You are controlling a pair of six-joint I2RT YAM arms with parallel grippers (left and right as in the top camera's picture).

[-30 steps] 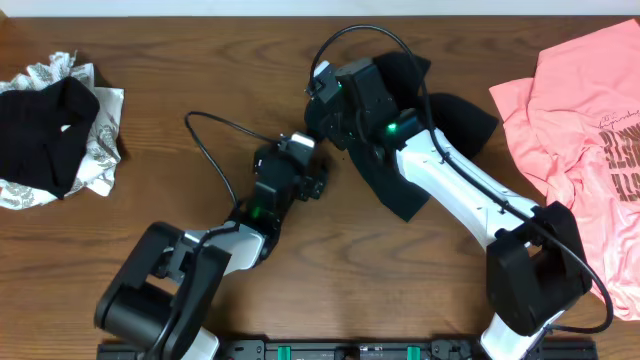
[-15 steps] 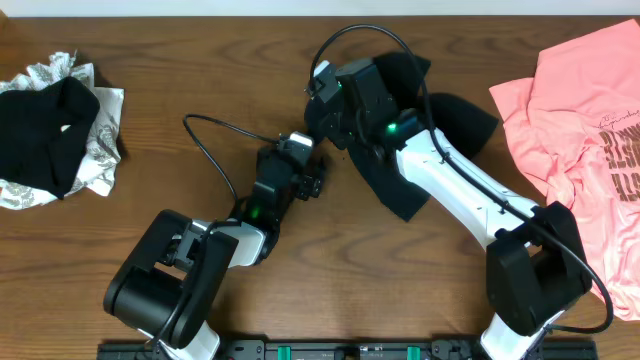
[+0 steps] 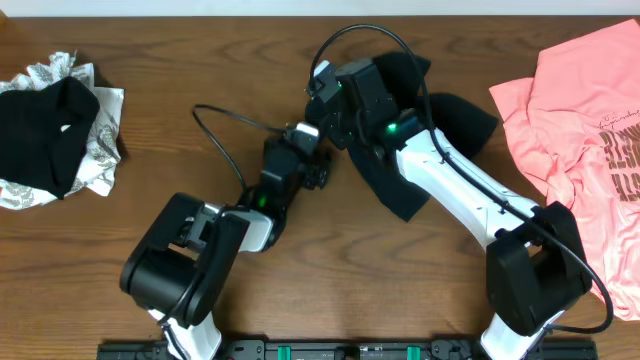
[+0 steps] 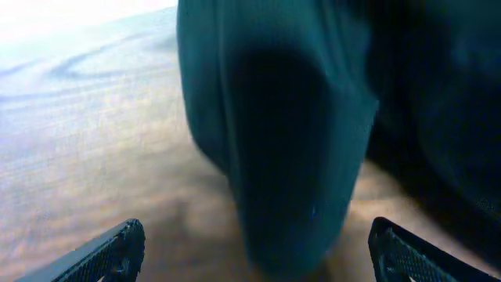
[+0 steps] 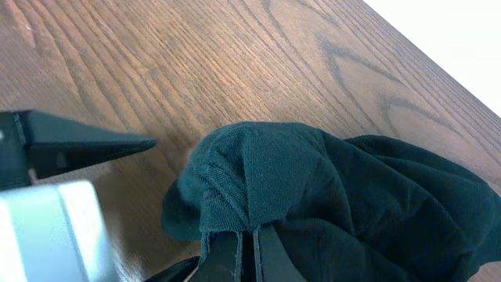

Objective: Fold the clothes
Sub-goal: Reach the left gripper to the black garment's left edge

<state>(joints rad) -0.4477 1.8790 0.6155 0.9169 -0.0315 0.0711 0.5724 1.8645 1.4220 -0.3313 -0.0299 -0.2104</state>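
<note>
Both arms start from their bases at the near edge of the bench (image 3: pixel 180 60) and reach inward, meeting around the middle.

The left end effector (image 4: pixel 258 254) is open. In its wrist view the two fingertips (image 4: pixel 117 249) stand wide apart at the lower corners. A hanging fold of the black shirt (image 4: pixel 282 141) fills the space ahead of them, low over the wood. Whether the fingers touch the cloth cannot be told.

Just beyond it, the right end effector (image 5: pixel 247 249) is closed on that same shirt. It pinches a bunched ridge of fabric between its fingers, and the cloth humps up over the wood around the grip.

From above, the rest of the shirt lies crumpled under and behind the right arm, a little right of centre, and spreads toward the far edge.

Along the right side of the bench a pink tee (image 3: pixel 570 120) with dark print lies loosely spread, and the frame edge cuts it off.

In the far left corner, well apart from both arms, a black garment (image 3: pixel 45 130) sits on a white-grey patterned cloth (image 3: pixel 100 150). Both are crumpled.
</note>
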